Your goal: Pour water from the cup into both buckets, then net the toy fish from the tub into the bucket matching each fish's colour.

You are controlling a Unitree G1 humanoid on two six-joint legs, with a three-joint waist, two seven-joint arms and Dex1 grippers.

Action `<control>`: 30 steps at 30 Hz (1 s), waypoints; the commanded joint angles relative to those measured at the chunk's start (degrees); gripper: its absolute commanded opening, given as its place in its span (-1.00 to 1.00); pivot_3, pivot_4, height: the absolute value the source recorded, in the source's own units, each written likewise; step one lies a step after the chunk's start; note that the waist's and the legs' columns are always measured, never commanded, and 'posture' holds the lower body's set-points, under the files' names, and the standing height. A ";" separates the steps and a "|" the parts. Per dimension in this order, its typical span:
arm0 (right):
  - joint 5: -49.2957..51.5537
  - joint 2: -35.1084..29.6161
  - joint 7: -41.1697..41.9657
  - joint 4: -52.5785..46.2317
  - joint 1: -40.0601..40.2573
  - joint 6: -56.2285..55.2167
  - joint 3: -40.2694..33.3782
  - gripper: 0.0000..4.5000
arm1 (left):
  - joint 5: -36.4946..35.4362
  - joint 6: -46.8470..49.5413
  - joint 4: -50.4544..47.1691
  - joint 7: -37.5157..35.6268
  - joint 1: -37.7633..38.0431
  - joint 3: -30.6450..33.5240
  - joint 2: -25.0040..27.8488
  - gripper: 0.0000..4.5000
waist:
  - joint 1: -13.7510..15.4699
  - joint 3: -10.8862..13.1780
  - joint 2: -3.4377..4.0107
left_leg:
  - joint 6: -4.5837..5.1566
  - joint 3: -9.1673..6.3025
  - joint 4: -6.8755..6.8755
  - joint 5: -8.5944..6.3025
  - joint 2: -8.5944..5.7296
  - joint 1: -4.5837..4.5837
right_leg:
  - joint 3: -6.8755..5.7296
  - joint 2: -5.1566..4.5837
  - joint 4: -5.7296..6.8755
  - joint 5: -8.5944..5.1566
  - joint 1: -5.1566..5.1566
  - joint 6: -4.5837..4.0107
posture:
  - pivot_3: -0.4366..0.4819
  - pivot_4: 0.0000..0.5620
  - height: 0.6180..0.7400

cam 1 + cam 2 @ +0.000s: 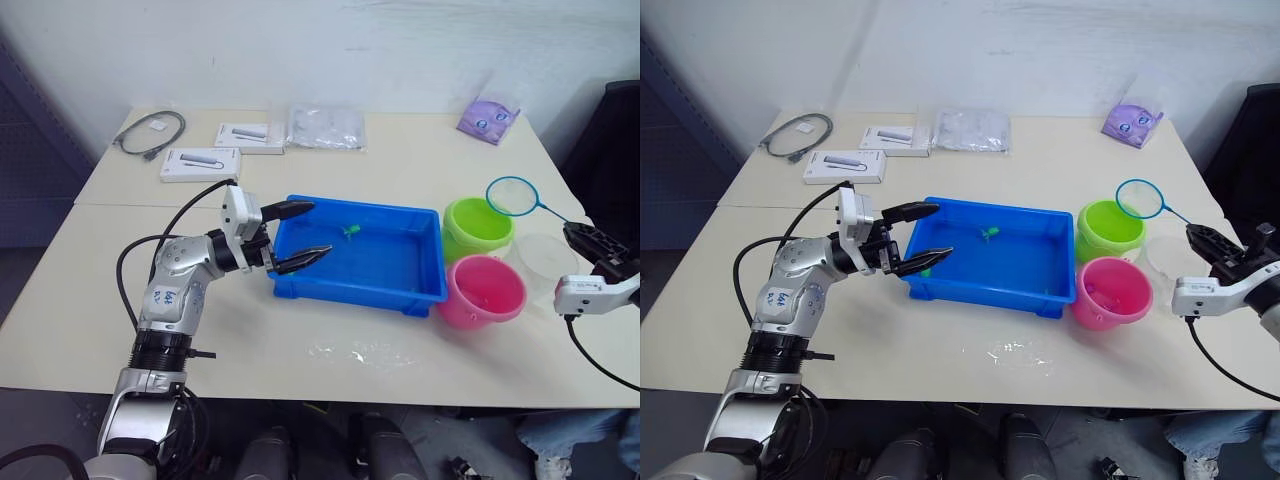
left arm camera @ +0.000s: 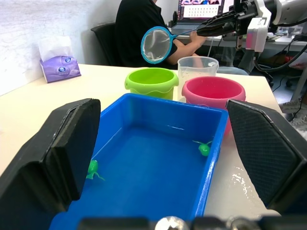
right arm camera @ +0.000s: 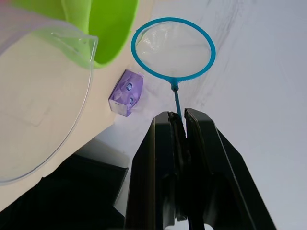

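Two eye views: the tub is being overhung at its left end by the left gripper, jaws spread wide and holding nothing; one green fish is lying near the tub's far wall.
Buckets: the green bucket and the pink bucket are standing just right of the tub, touching or nearly so, with the cup just beside them on the bench.
Net: the net is being held aloft beyond the green bucket, its handle running back to the right gripper.
Spill: a wet patch is lying on the bench in front of the tub.
Left wrist view: two green fish, one by the tub's side wall and another beside a black finger, are being seen in the tub; a person seated at a laptop is being seen behind the buckets.
Right wrist view: the net's thin handle is being clamped between the clenched right jaws, close to its end.
Risk, grip: the hoop is likely to be twisted or swung when dragged through water, because the handle is being pinched so far from it.
Risk, tub: water may be slopped over the rim if the tub is nudged by the left jaws.
Risk, sorting: the buckets are standing so close that a fish could be tipped into the wrong one.
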 commanded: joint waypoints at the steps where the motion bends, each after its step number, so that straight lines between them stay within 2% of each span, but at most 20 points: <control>1: 27.50 3.22 16.15 -9.06 0.48 0.75 -1.40 -1.00 | -0.78 -0.11 -2.35 0.56 0.17 0.75 0.48 0.99 | -0.14 0.03 -0.06 | 0.00 0.01 -0.01 0.00 0.03 0.03 | 0.02 0.04 -0.02 0.00 0.03 0.00 | -0.05 -0.47 1.00; 4: 41.23 3.93 27.15 -17.30 -2.06 7.16 -0.73 -1.00 | -0.98 0.04 -2.60 0.02 0.94 1.13 1.49 0.99 | -0.20 0.03 -0.03 | -0.02 0.01 0.00 -0.02 0.08 0.10 | 0.06 0.11 0.03 0.01 0.09 0.01 | -0.05 -0.47 1.00; 7: 44.38 1.30 38.07 -24.02 -6.96 16.67 3.80 -1.00 | -0.97 -0.03 -2.46 -0.69 1.29 1.21 2.65 0.99 | -0.44 0.03 -0.02 | 0.01 0.05 0.04 -0.04 0.09 0.13 | 0.11 0.08 0.11 0.01 0.07 0.01 | -0.05 -0.47 1.00; 9: 39.77 -1.01 44.60 -25.35 -10.41 19.12 8.60 -1.00 | -0.54 -0.50 -1.86 -1.36 1.23 1.03 3.53 0.99 | -0.20 0.03 -0.02 | 0.05 -0.01 0.05 -0.06 0.09 0.14 | 0.06 0.01 0.15 0.00 0.07 -0.01 | -0.05 -0.47 1.00; 13: 31.90 -2.27 52.32 -24.63 -17.52 18.85 15.11 -1.00 | 0.14 -1.95 0.04 -3.13 1.13 1.14 5.42 0.99 | 0.27 0.03 -0.03 | 0.10 -0.13 0.04 -0.09 0.07 0.03 | -0.09 -0.11 0.05 -0.03 0.02 -0.06 | -0.05 -0.47 1.00; 16: 28.69 -0.30 57.69 -22.50 -24.49 20.24 19.60 -1.00 | 0.34 -2.95 1.59 -4.37 1.14 1.13 6.58 0.99 | 0.08 0.04 -0.02 | 0.17 -0.09 0.05 -0.13 0.01 -0.05 | -0.10 -0.19 -0.02 -0.03 -0.05 -0.06 | -0.05 -0.47 1.00; 24: 22.10 3.77 68.78 -20.96 -33.71 24.88 26.67 -1.00 | 0.81 -4.66 5.14 -6.89 -1.19 0.79 7.57 0.99 | 0.06 0.04 -0.03 | 0.14 -0.13 0.04 -0.13 0.00 -0.06 | -0.19 -0.21 -0.02 -0.03 -0.06 -0.06 | -0.05 -0.47 1.00; 30: 17.37 3.79 71.72 -20.80 -36.42 23.85 27.57 -1.00 | 0.53 -4.56 5.15 -6.51 -1.36 0.94 6.71 0.99 | 0.07 0.04 -0.03 | 0.14 -0.12 0.05 -0.13 0.00 -0.08 | -0.20 -0.21 -0.03 -0.03 -0.06 -0.06 | -0.05 -0.47 1.00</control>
